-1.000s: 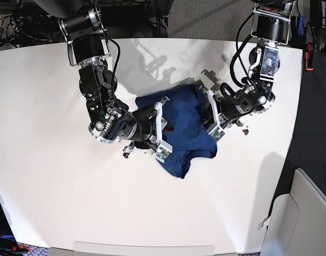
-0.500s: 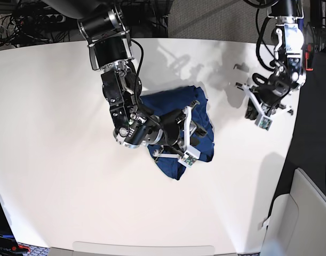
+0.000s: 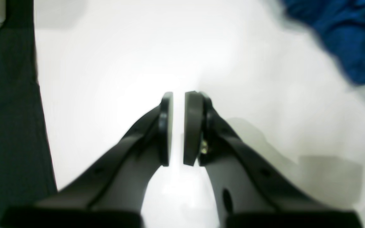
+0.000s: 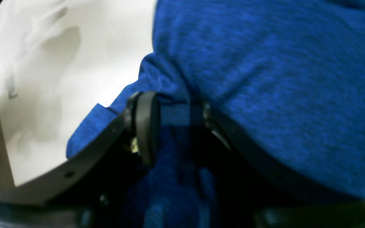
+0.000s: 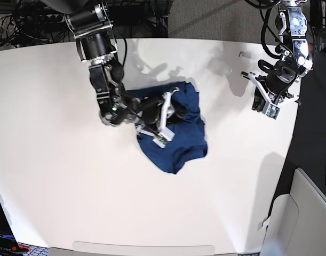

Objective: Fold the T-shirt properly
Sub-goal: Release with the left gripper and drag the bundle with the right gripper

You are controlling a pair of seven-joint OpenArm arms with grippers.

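The bunched T-shirt [image 5: 179, 133] runs far-left to near-right on the white table [image 5: 56, 160]; right gripper [image 4: 173, 126] is part open around its fabric, left gripper [image 3: 177, 126] nearly together, empty.

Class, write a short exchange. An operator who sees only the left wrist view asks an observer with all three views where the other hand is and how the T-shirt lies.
Operator: My left hand is nearly closed on nothing above the bare table. I see only a corner of the T-shirt. Where is the right hand?
Observer: The right hand is on the T-shirt, with a fold of fabric between its fingers.
Operator: How does the shirt lie overall?
Observer: The base view shows it bunched in a crumpled heap near the table's middle, not spread flat.
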